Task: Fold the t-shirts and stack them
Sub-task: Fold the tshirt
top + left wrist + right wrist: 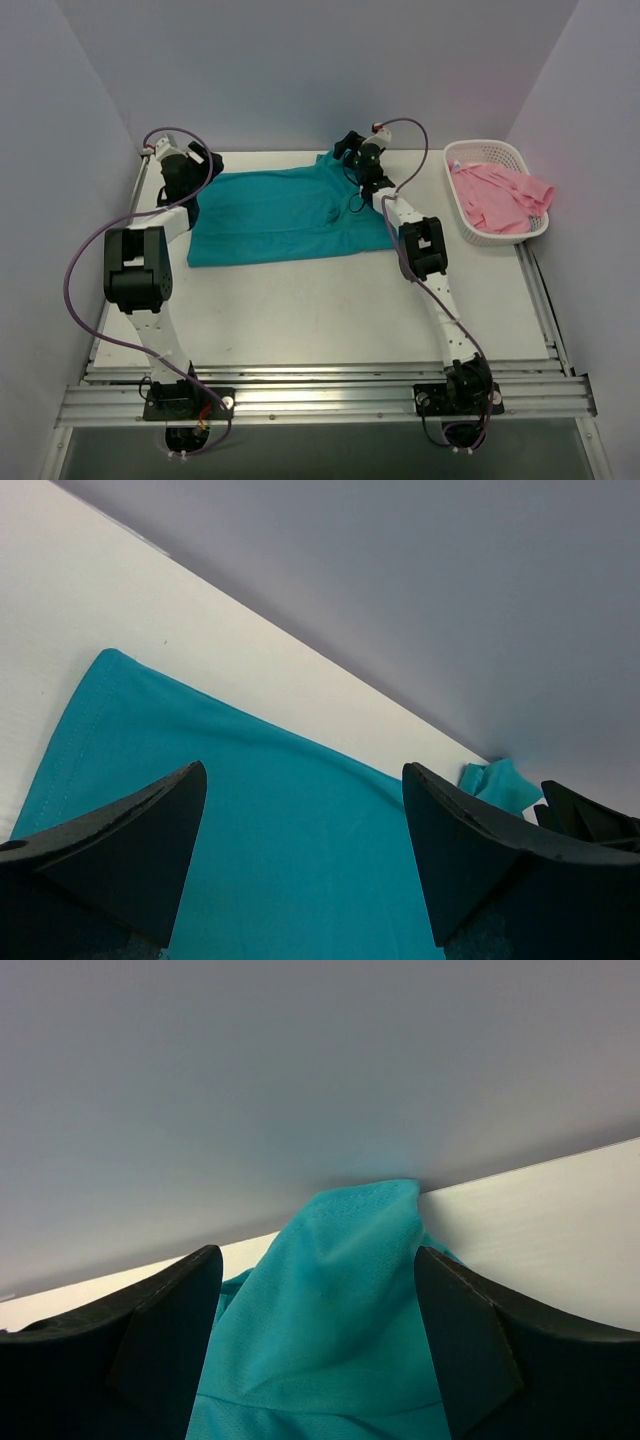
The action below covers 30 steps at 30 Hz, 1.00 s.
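The left hand point(207, 160) hangs at the 10 o'clock side of the table, released. In its wrist view its two dark fingers point(120, 830) stand wide apart above the left edge of the shirt. The right hand point(350, 152) sits near 12 o'clock at the shirt's far right corner. Its fingers point(470, 1340) stand on either side of a raised ridge of teal cloth that fills the gap between them. I cannot tell whether they are pinching that cloth or only flanking it.

The flat white table point(320, 310) carries everything. The plain teal short-sleeved cloth t-shirt point(275, 215) lies spread flat across the far half, from about 10 o'clock to 1 o'clock, with one corner bunched up at the right hand. A white plastic lattice basket point(470, 146) stands at 2 o'clock, apart from the teal t-shirt. The light pink cloth t-shirt point(500, 195) lies crumpled inside it, with part draped over the basket's right rim.
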Each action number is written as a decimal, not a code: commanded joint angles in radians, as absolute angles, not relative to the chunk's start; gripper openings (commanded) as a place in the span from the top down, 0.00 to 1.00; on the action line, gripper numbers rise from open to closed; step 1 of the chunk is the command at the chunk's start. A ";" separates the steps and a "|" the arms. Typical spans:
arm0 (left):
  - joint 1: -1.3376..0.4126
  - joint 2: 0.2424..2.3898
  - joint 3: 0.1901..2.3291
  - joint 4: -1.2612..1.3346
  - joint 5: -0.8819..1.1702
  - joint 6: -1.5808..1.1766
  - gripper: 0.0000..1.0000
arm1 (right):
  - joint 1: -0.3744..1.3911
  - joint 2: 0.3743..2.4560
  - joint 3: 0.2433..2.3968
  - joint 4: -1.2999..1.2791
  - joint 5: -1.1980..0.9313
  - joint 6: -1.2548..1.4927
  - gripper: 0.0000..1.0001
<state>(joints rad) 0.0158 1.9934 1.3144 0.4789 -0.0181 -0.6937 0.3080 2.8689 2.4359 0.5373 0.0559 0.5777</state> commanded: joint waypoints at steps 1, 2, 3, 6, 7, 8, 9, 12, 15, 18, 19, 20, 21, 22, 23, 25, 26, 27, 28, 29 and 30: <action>0.023 1.970 1.315 0.520 -0.018 -0.672 0.12 | 0.307 2.839 2.484 0.549 0.074 0.577 0.27; 0.023 1.974 1.315 0.525 -0.018 -0.675 0.12 | 0.307 2.841 2.484 0.548 0.075 0.575 0.27; 0.023 1.977 1.315 0.529 -0.018 -0.675 0.12 | 0.305 2.844 2.485 0.546 0.075 0.575 0.27; 0.025 1.996 1.316 0.538 -0.012 -0.684 0.12 | 0.305 2.861 2.499 0.537 0.077 0.577 0.27; 0.025 1.999 1.319 0.541 -0.012 -0.687 0.12 | 0.305 2.870 2.505 0.534 0.077 0.577 0.27; 0.023 2.008 1.322 0.545 -0.009 -0.689 0.12 | 0.304 2.873 2.513 0.532 0.072 0.581 0.27; 0.025 2.013 1.324 0.545 -0.009 -0.692 0.12 | 0.307 2.875 2.514 0.532 0.074 0.583 0.28; 0.023 2.023 1.327 0.551 -0.005 -0.698 0.12 | 0.313 2.884 2.516 0.531 0.072 0.584 0.29; 0.023 2.026 1.324 0.560 -0.005 -0.701 0.12 | 0.322 2.892 2.516 0.532 0.077 0.583 0.30; 0.025 2.031 1.318 0.571 -0.003 -0.704 0.12 | 0.330 2.905 2.520 0.529 0.081 0.584 0.30; 0.026 2.033 1.316 0.574 -0.003 -0.706 0.12 | 0.333 2.907 2.522 0.529 0.081 0.586 0.31; 0.026 2.037 1.315 0.577 0.000 -0.709 0.12 | 0.334 2.908 2.522 0.529 0.081 0.586 0.31; 0.028 2.039 1.315 0.578 0.000 -0.710 0.12 | 0.334 2.911 2.522 0.529 0.083 0.586 0.32; 0.029 2.040 1.313 0.583 0.000 -0.710 0.12 | 0.336 2.915 2.522 0.528 0.084 0.586 0.32; 0.032 2.042 1.310 0.584 0.000 -0.712 0.12 | 0.339 2.916 2.522 0.528 0.086 0.584 0.32; 0.032 2.043 1.305 0.591 0.000 -0.713 0.12 | 0.341 2.922 2.523 0.526 0.089 0.584 0.34; 0.032 2.045 1.304 0.595 0.000 -0.715 0.12 | 0.339 2.924 2.523 0.526 0.089 0.586 0.34; 0.034 2.045 1.299 0.597 0.000 -0.715 0.12 | 0.342 2.927 2.525 0.526 0.090 0.586 0.35; 0.035 2.046 1.296 0.603 0.000 -0.716 0.12 | 0.341 2.930 2.528 0.526 0.092 0.586 0.36; 0.037 2.048 1.295 0.604 0.000 -0.718 0.12 | 0.344 2.931 2.531 0.523 0.094 0.584 0.36; 0.037 2.051 1.293 0.607 0.000 -0.719 0.12 | 0.344 2.933 2.531 0.526 0.094 0.583 0.40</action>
<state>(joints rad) 0.0280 2.0323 1.3010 0.5388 -0.0128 -0.7078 0.3298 2.9219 2.4866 0.5011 0.0715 0.5789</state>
